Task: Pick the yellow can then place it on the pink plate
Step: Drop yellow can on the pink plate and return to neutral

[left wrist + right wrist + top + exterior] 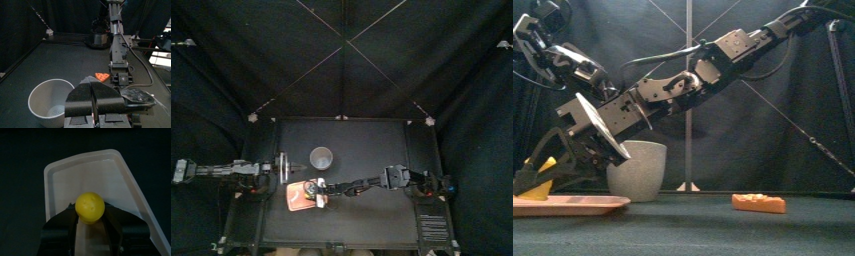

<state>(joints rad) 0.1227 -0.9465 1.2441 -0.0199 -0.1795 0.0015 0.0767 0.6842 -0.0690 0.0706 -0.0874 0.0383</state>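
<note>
R tool clamped on yellow can, held low over pink plate; can't tell if can touches it. Plate lies at 7 o'clock on desk, R arm reaching in from 3 o'clock past centre. Grey cup upright at plate's 1 o'clock, apart from it. Orange toy on desk at cup's 3 o'clock side. L tool jaws closed, empty, at 9 o'clock side nr cup
</note>
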